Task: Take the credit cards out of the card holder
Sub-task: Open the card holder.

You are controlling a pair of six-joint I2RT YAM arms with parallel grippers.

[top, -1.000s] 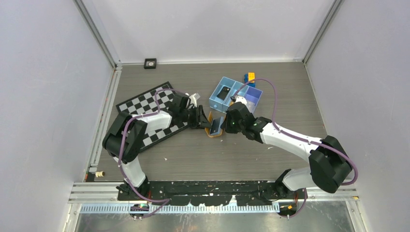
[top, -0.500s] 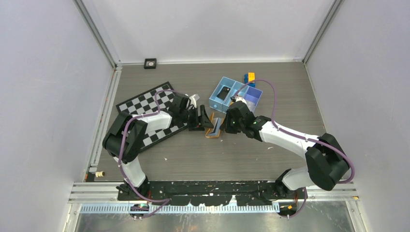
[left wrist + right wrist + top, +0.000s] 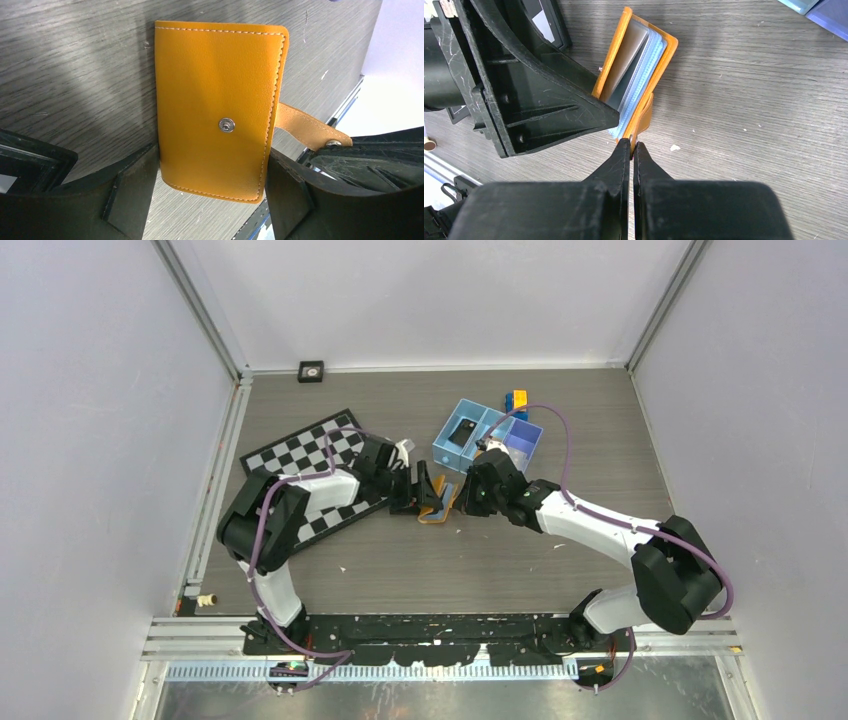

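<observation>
Near the middle of the grey wood-grain worktop (image 3: 400,560) we see the small flat orange folding card holder (image 3: 440,508). It sits between the two end effectors, just on the near side of the light blue three-compartment plastic tray (image 3: 487,435) and to the right of the black-and-white chequered mat (image 3: 300,455).

From the left wrist we face its outer cover (image 3: 220,110): a smooth, leather-like orange rectangle with rounded corners. Pale stitching runs along the edges, and a round silver snap stud (image 3: 227,125) sits a little below the middle. The narrow orange closing tab (image 3: 305,125) sticks out from its right edge, with a second metal snap at its end.

From the right wrist the holder (image 3: 664,55) stands on edge, its two covers parted in a narrow V. Inside we see a greyish clear sleeve (image 3: 626,55) against one cover. Beside it is a stack of thin pale blue layers (image 3: 644,75); whether these are cards or more sleeves we cannot tell.

The left end effector (image 3: 212,160) is spread wide, one black finger on either side of the cover's lower half. We cannot tell whether the fingers touch its edges. The right end effector (image 3: 630,145) is closed, its fingertips pinched together on the end of the tab.
</observation>
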